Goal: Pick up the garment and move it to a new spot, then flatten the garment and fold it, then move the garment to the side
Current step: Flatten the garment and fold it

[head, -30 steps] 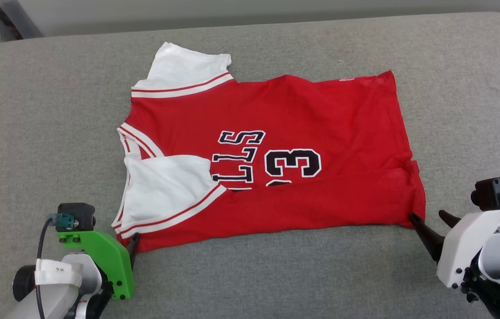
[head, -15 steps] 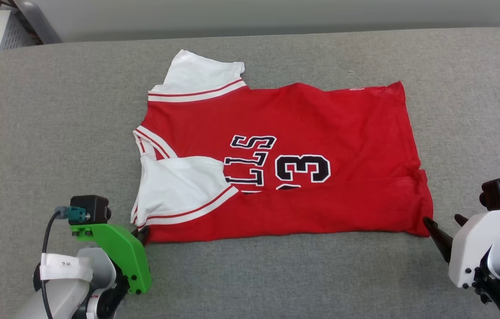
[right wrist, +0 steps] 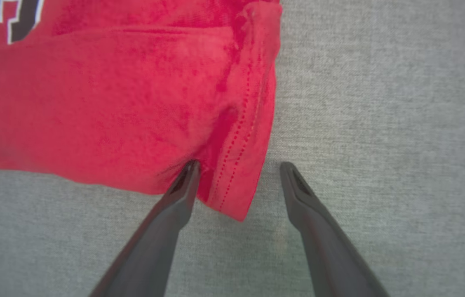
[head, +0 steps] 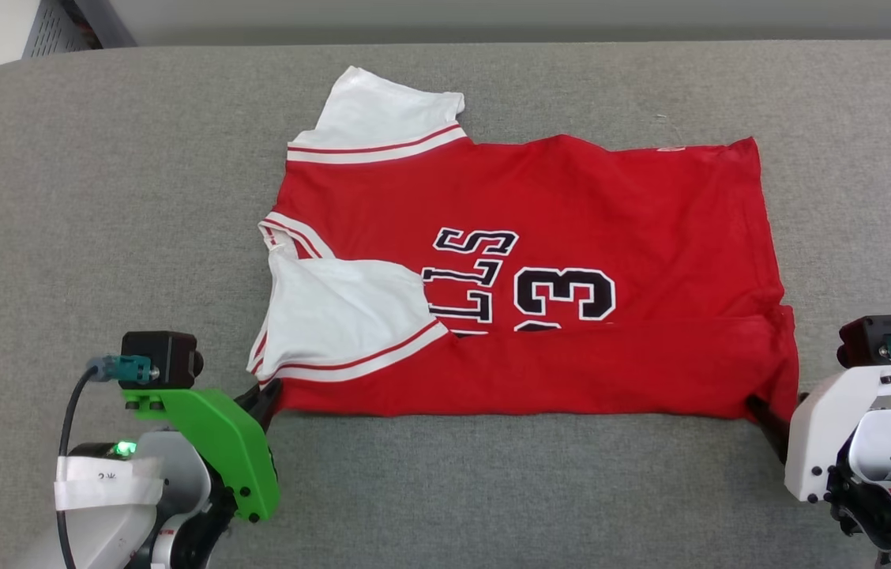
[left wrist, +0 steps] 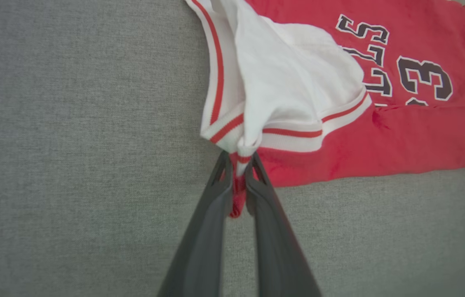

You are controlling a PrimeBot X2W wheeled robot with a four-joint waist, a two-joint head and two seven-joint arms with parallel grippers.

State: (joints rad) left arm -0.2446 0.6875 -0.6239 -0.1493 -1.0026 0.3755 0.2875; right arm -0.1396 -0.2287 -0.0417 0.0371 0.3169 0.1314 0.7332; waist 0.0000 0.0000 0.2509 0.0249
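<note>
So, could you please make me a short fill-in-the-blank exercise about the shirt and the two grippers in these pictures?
1. The left gripper is ___ on a corner of the garment.
2. The right gripper has its jaws ___ at the hem corner.
3. The sleeve folded over the red front is ___.
4. The only whole digit showing on the front is ___.
Missing words: shut; open; white; 3.

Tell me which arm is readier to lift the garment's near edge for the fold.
Left. The left gripper is shut on the garment at its near sleeve-side corner. The right gripper stands open around the hem corner and is not yet pinching it.
</note>
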